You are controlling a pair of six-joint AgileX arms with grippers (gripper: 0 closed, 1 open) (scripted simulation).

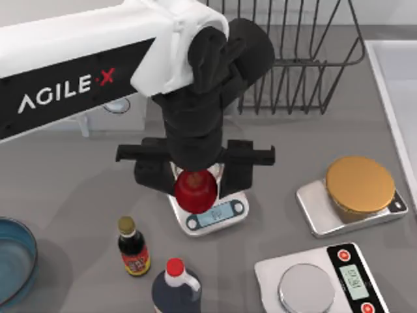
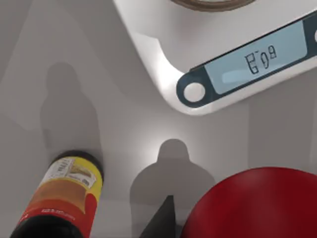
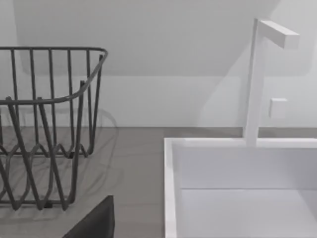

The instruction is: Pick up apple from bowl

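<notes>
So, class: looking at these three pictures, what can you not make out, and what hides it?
- Top view: left gripper fingers, hidden by the arm and apple.
- Top view: bowl, cut off by the left edge.
- Left wrist view: scale plate, cut off at the picture's edge.
- Right wrist view: sink, partly out of frame.

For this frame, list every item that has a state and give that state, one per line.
apple: held in the left claw, lifted above the small white scale, out of the bowl
bowl: at the table's left edge, nothing visible in it
small white scale: display lit, plate mostly hidden by the claw
gold-plate scale: nothing on it
steel-plate scale: display lit, nothing on it
soy sauce bottle: upright, capped
dark bottle: upright, red cap on
wire rack: nothing in it
</notes>
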